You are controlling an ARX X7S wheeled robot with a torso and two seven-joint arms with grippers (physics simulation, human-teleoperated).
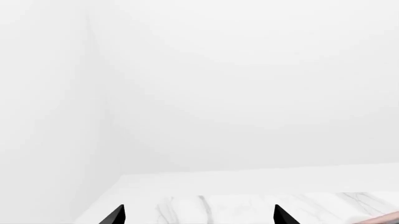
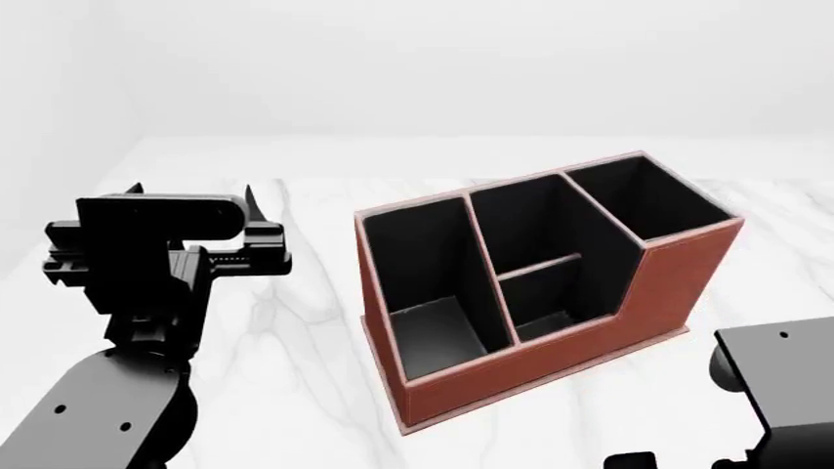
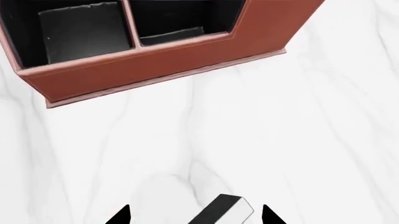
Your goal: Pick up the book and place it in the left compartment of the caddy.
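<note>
A: Left arm pose?
B: Raised over the tabletop [image 2: 300, 322], left of the caddy [image 2: 548, 342]. The left hand [image 2: 254, 230] points away from the robot, toward the far wall; its wrist view shows only two black fingertips [image 1: 115, 215] spread wide, nothing between them.

A: Right arm?
B: Head view catches just its housing at the lower right corner. The right hand [image 3: 194, 215] hovers over the tabletop in front of the caddy's stepped front wall, tips parted.

A: The book [image 3: 224, 211]?
B: Lying on the tabletop between the right hand's fingertips, black cover, white page edges. Whether the tips touch it cannot be told; they are not closed on it.

A: Anything in the way?
B: Bare marble between book and caddy. The left compartment [image 2: 431, 283] shows a dark flat floor.
</note>
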